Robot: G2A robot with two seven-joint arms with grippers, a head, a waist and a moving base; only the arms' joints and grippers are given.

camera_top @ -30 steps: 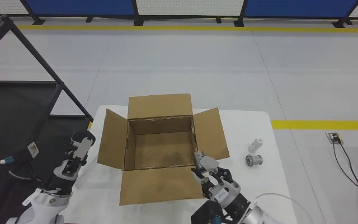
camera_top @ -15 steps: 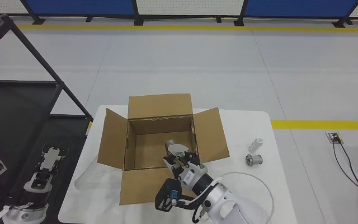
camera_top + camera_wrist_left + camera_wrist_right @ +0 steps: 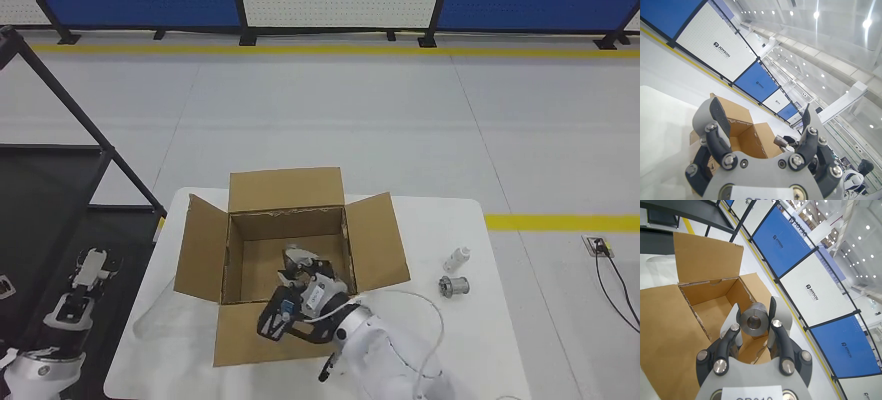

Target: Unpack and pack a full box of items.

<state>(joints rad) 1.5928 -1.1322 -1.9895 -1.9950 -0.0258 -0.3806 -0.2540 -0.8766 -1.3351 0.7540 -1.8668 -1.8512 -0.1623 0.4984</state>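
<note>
Steel sleeve (image 3: 753,319), bored through, pinched across its round sides in my right tool (image 3: 755,306), hanging over open cardboard box (image 3: 706,291). Smooth curved grip: I judge it could roll free and drop hard, denting box floor. Near flap might snag wrist going down. Left tool (image 3: 761,108) spread wide, empty, off beside table (image 3: 470,320).

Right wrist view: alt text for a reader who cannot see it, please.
The right end effector grips a bored metal cylinder over the open cardboard box, flaps folded out. Blue and white panels stand behind.
</note>
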